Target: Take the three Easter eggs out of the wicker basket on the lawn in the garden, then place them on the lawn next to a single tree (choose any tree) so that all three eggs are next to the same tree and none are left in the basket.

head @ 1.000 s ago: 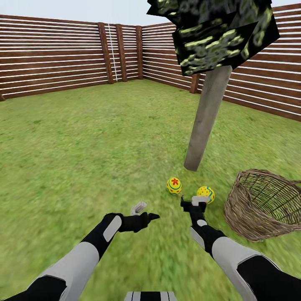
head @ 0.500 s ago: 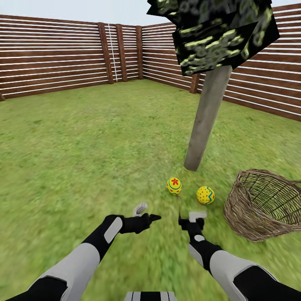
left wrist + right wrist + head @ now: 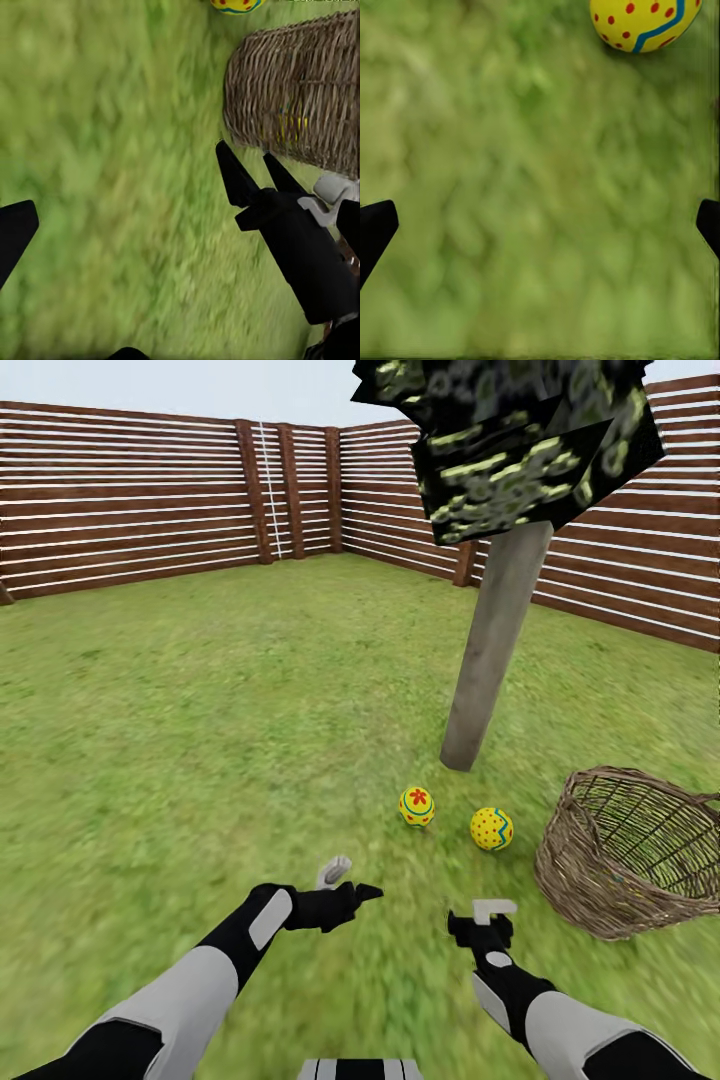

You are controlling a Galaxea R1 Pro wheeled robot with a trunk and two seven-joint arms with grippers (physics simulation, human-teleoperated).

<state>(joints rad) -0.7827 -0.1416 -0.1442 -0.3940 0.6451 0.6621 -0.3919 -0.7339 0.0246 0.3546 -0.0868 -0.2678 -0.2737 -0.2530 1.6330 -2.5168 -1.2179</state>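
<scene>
- Right gripper [image 3: 482, 922] has pulled back from the dotted egg [image 3: 492, 827] vs. a sec ago, when it sat right at that egg; now it's apart from it, nearer the robot, w/ bare grass between.
- Jaws spread wide & empty: right wrist view has the two black tips at opposite edges, nothing but lawn [image 3: 532, 195] between, dotted egg [image 3: 643, 22] beyond them.
- Meaning, as I read it: egg no. 2 is let go & staying put by the tree [image 3: 488, 660]. Two of three look done.
- Left gripper [image 3: 345, 880] hasn't really shifted, hovering low over grass, well short of the tree. Fingers parted, holding nothing; two dark tips at opposite edges of the wrist view.
- Star-marked egg [image 3: 417, 806] lies just in front of the trunk base; dotted egg just beside it, on the side toward the wicker basket [image 3: 630, 850]. Both near the trunk, not touching it or each other.
- Looks: yellow shells, one w/ a red star mark & a blue band, the other w/ red dots & a blue zigzag line.
- Basket sits tipped to the side of the tree, mouth angled up & away from the trunk. Left wrist view shows yellow/blue glinting through the weave [image 3: 289, 120], prob. the third egg inside, but can't be sure.
- Next job, I'd guess: go for that basket.
</scene>
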